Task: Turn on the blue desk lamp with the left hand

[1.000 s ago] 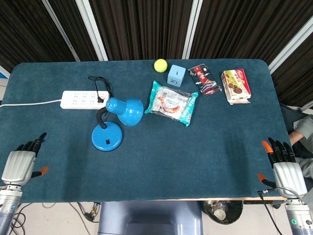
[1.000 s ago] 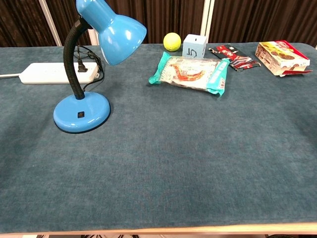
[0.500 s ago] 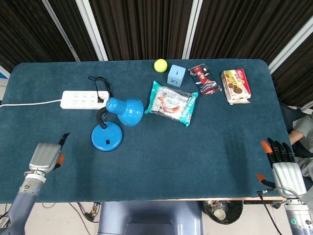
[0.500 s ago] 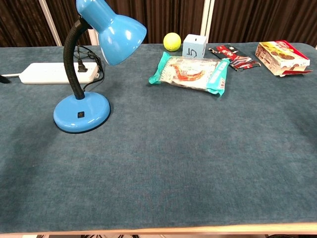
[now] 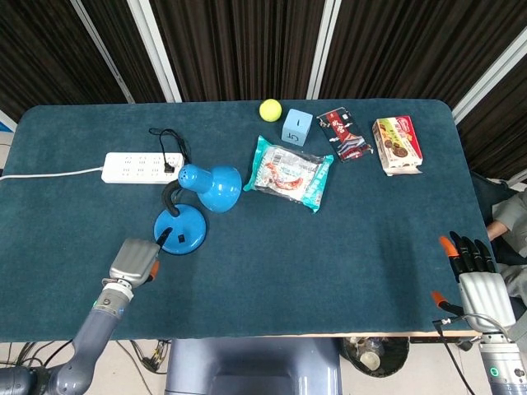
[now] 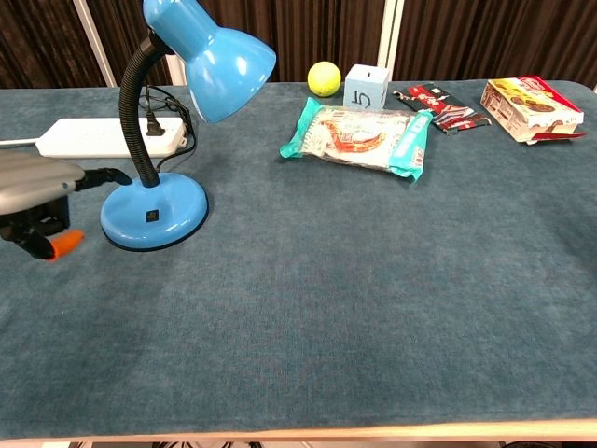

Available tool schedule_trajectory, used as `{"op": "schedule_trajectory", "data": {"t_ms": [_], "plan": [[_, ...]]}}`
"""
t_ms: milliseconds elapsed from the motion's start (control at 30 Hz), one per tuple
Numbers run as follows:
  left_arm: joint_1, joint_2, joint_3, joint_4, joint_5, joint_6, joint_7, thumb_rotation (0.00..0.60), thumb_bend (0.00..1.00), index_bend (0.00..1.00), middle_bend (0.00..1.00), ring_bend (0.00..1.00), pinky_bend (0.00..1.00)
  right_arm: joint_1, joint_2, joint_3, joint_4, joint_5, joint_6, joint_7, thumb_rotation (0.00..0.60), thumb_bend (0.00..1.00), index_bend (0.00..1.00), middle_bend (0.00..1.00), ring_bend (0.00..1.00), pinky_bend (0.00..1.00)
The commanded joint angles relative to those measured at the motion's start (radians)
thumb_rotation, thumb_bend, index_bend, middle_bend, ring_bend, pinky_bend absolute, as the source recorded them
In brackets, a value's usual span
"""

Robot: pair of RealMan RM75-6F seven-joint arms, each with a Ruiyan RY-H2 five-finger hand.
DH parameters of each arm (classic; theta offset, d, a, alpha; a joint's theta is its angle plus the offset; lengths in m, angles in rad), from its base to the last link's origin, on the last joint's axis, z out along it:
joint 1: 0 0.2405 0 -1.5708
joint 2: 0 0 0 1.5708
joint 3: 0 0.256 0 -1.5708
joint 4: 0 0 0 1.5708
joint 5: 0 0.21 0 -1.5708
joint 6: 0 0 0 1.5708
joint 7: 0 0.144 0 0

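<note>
The blue desk lamp stands at the table's left, its round base (image 5: 188, 232) (image 6: 159, 210) carrying a small black switch (image 5: 180, 239) (image 6: 152, 216). Its shade (image 5: 212, 188) (image 6: 222, 58) tilts to the right and shows no light. My left hand (image 5: 136, 258) (image 6: 35, 179) hovers just left of the base and holds nothing. One dark finger (image 5: 164, 238) (image 6: 108, 175) stretches out to the base's left rim, short of the switch; whether it touches the base is unclear. My right hand (image 5: 478, 278) hovers over the front right table edge, fingers straight and apart, empty.
A white power strip (image 5: 136, 167) (image 6: 103, 137) with the lamp's plug lies behind the lamp. To the right lie a teal snack bag (image 5: 288, 173), a yellow ball (image 5: 270, 109), a blue cube (image 5: 297, 127), a candy wrapper (image 5: 343, 134) and a biscuit box (image 5: 397, 145).
My left hand has travelled from the front left table edge rightward and forward to the lamp base, with one finger now pointing at it. The right hand stayed still.
</note>
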Motion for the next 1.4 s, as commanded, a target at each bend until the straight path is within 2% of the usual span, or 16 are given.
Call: {"op": "schedule_trajectory", "data": {"t_ms": [33, 333, 633, 1033, 1400], "plan": [[-0.022, -0.033, 0.012, -0.002, -0.035, 0.019, 0.021, 0.6, 0.54, 0.02, 0.94, 0.89, 0.91, 0.0, -0.001, -0.001, 0.0, 0.002, -0.003, 0.003, 0.6, 0.24, 0.0, 0.0, 0.0, 0.0], [-0.054, -0.086, 0.035, 0.006, -0.071, 0.065, 0.048, 0.6, 0.55, 0.02, 0.94, 0.89, 0.91, 0.0, 0.003, -0.001, -0.005, 0.001, -0.003, 0.008, 0.6, 0.23, 0.0, 0.0, 0.0, 0.0], [-0.068, -0.093, 0.06, 0.018, -0.076, 0.099, 0.049, 0.6, 0.55, 0.03, 0.94, 0.89, 0.91, 0.0, 0.004, -0.001, -0.006, -0.001, -0.002, 0.009, 0.6, 0.24, 0.0, 0.0, 0.0, 0.0], [-0.085, -0.107, 0.077, 0.048, -0.086, 0.089, 0.017, 0.6, 0.56, 0.04, 0.94, 0.89, 0.91, 0.0, 0.002, -0.003, -0.006, -0.003, -0.001, 0.006, 0.6, 0.24, 0.0, 0.0, 0.0, 0.0], [-0.081, -0.12, 0.126, 0.065, -0.079, 0.096, 0.01, 0.6, 0.56, 0.06, 0.94, 0.89, 0.91, 0.0, 0.003, -0.002, -0.007, -0.001, -0.001, 0.01, 0.6, 0.24, 0.0, 0.0, 0.0, 0.0]]}}
